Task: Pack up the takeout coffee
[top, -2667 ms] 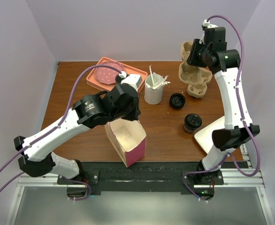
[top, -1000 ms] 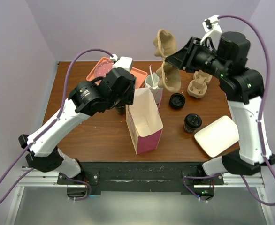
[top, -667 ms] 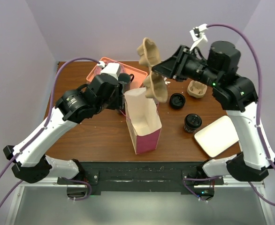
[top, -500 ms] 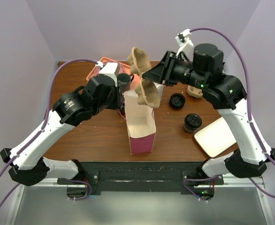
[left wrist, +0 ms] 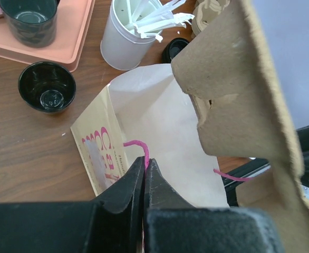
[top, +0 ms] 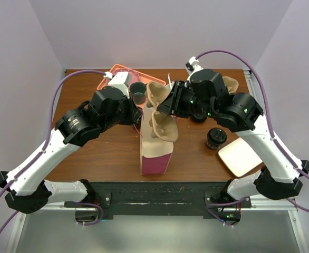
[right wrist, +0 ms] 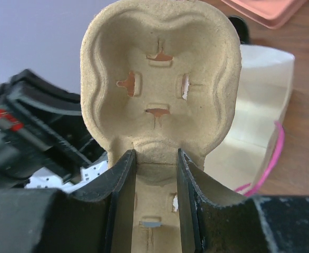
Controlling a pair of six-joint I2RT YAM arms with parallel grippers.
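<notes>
The left gripper (left wrist: pixel 144 164) is pressed together on the pink handle (left wrist: pixel 137 143) of the open bag (top: pixel 155 155), while the right gripper (right wrist: pixel 154 158) pinches a pulp carrier (top: pixel 162 118) upright at the bag's mouth. The coffee (top: pixel 216 137) stands on the table (top: pixel 107 150) at the bag's 3 o'clock, well apart. A white cup (left wrist: pixel 124 37) at 12 o'clock holds stirrers (left wrist: pixel 154 16).

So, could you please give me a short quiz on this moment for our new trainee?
1. True or false: the takeout coffee stands outside the paper bag.
2. The right gripper holds: A) nothing, B) the cup carrier, C) the coffee.
3. Which gripper pinches the bag's handle?
Key: 1 true; 2 B; 3 the left gripper.
</notes>
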